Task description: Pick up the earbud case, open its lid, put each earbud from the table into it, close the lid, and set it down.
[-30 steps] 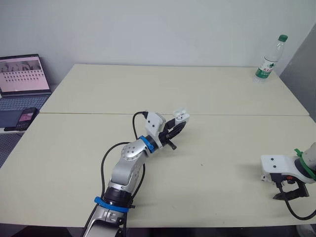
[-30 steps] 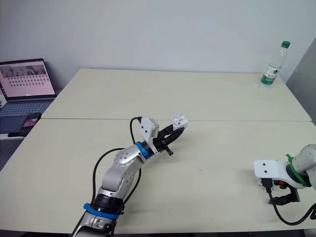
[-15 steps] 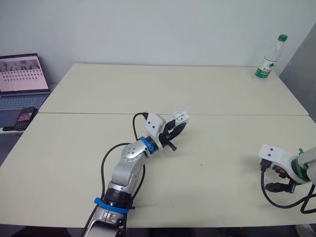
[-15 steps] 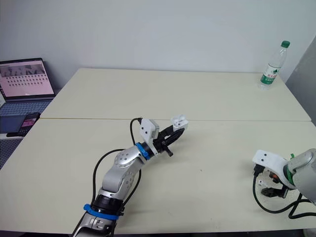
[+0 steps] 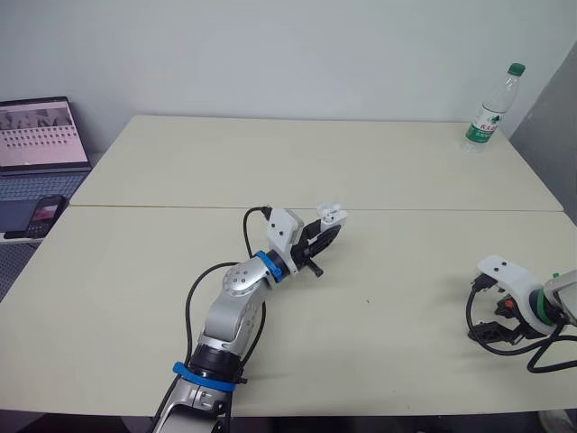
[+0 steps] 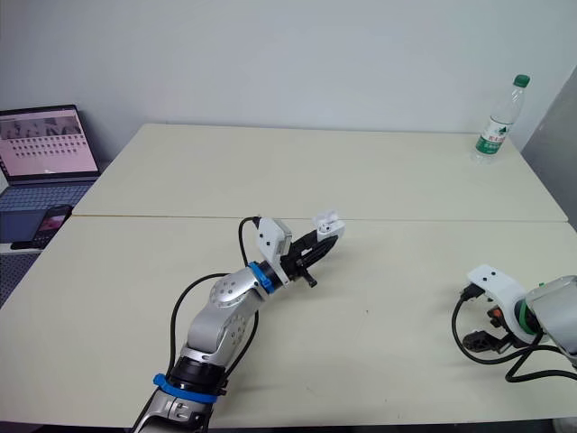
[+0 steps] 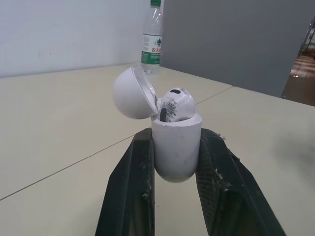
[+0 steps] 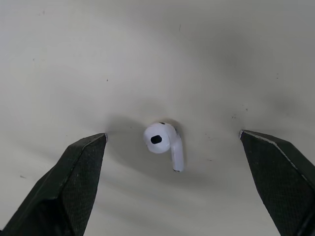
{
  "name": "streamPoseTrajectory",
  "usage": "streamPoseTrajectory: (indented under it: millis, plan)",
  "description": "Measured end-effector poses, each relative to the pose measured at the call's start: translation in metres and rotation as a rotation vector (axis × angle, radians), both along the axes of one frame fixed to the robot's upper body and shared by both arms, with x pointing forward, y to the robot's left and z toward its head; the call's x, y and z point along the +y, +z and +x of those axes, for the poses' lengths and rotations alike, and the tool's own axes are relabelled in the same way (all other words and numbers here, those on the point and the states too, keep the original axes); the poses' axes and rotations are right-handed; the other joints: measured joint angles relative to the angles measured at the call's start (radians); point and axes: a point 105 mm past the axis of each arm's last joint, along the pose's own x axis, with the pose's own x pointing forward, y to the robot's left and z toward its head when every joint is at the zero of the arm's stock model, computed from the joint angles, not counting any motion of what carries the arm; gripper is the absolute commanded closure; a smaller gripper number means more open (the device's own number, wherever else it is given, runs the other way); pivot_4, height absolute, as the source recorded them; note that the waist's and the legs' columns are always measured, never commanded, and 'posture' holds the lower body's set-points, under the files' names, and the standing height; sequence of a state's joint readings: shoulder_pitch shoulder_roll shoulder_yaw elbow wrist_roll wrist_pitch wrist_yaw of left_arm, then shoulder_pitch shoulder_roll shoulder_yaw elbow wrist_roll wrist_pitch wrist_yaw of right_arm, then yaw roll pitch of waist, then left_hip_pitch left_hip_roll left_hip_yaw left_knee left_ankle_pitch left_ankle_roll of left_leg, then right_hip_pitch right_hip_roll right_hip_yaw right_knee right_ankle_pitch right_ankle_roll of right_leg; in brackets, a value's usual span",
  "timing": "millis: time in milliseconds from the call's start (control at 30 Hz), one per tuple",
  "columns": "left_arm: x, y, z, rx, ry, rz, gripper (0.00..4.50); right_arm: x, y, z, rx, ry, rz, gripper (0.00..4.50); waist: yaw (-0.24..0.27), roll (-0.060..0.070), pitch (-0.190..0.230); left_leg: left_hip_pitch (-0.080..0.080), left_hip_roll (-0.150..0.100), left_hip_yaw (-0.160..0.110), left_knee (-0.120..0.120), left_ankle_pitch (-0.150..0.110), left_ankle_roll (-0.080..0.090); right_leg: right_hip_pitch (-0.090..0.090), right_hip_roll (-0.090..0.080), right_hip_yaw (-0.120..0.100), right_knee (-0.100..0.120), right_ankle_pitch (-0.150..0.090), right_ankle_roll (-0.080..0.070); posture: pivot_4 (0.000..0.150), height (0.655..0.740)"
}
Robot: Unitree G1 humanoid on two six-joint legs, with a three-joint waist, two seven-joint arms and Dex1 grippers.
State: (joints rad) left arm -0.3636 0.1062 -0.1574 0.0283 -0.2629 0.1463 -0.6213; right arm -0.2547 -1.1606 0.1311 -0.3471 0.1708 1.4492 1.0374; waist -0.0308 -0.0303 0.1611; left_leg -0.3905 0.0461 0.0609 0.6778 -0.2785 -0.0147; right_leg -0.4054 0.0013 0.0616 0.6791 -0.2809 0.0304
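One white, rounded plastic earbud case [image 7: 174,157] sits clamped between the left gripper's [image 7: 175,133] two black fingers, its domed lid [image 7: 130,93] flipped open; two white earbuds in all: the seated earbud [image 7: 176,104] pokes from the case, stem hidden inside; the second earbud [image 8: 162,140] lies on the cream table [image 8: 74,59] between the right gripper's [image 8: 172,135] wide-spread fingers, untouched; one green-capped clear water bottle [image 5: 491,108] stands well beyond.
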Motion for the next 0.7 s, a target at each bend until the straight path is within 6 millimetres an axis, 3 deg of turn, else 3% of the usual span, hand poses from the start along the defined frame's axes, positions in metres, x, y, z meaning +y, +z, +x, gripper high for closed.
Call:
streamPoseTrajectory:
  millis: [267, 333, 567, 700]
  plan:
    - [-0.001, 0.0, -0.001, 0.0, -0.004, 0.003, 3.76, 0.002, -0.001, -0.002, 0.007, 0.009, 0.012, 3.52, 0.0, 0.0, 0.0, -0.001, 0.0, -0.001, 0.0, 0.0, 0.0, 0.0, 0.0, -0.001, -0.001, 0.0, 0.0, 0.15, 0.7362]
    - [-0.002, 0.0, -0.001, 0.0, -0.005, 0.001, 3.76, 0.004, -0.001, -0.003, 0.011, 0.016, 0.022, 4.05, 0.0, 0.0, 0.0, -0.001, 0.0, -0.001, 0.0, 0.0, 0.0, 0.0, 0.0, -0.001, -0.001, 0.0, 0.0, 0.15, 0.7362]
    - [-0.003, 0.0, -0.001, -0.001, -0.007, 0.002, 3.76, 0.009, -0.001, -0.006, 0.015, 0.042, 0.055, 4.05, 0.001, 0.0, 0.0, -0.002, 0.0, -0.002, 0.0, 0.0, 0.0, 0.0, 0.0, -0.002, -0.001, 0.0, 0.0, 0.15, 0.7362]
    - [0.001, -0.002, 0.002, 0.004, 0.012, 0.009, 3.76, 0.022, 0.0, 0.0, -0.037, 0.13, 0.115, 4.05, -0.001, -0.001, 0.0, -0.002, 0.0, -0.001, 0.0, 0.0, 0.0, 0.0, 0.0, -0.002, -0.001, -0.001, 0.001, 0.15, 0.7362]
